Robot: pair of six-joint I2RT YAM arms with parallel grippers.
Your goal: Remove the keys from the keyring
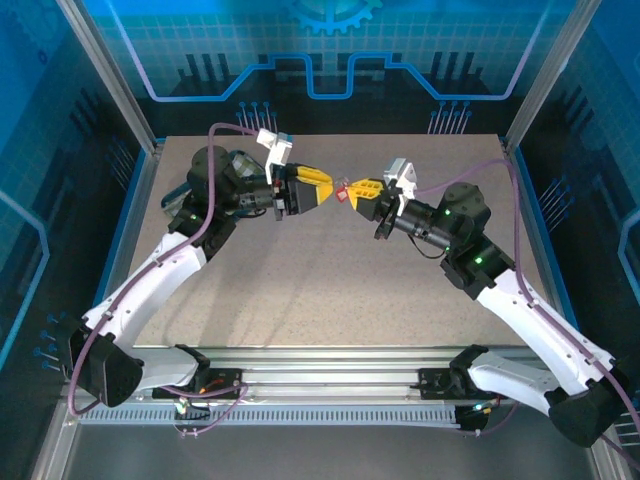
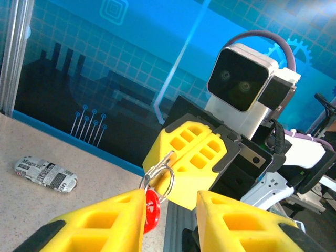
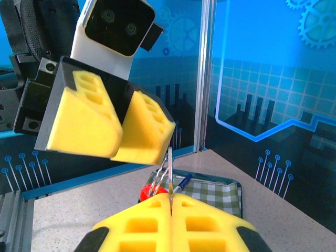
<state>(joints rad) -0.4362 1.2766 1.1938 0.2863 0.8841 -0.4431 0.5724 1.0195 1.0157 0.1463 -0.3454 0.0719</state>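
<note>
The keyring, a small red tag on thin metal loops, hangs in the air between the two arms' tips, over the far middle of the speckled surface and clear of it. The right gripper has its yellow fingers pressed flat together on the metal end of the keyring. A thin silver strip stands edge-on out of the seam between them; whether it is a key blade or ring wire cannot be told. The red tag dangles just beyond those fingers, on the side facing the other arm.

The left gripper meets it head-on from the opposite side. Its fingers stand partly apart, a clear gap showing between them. The tag lies against the inner edge of one finger and well short of the other, and nothing is clamped between them. From above, the two grippers point at each other almost tip to tip, with the keyring the only thing between them.

A small cylinder wrapped in a newsprint pattern lies on its side on the surface near the back wall. A green checked cloth lies flat behind the keyring, with a blue pen at its edge
</note>
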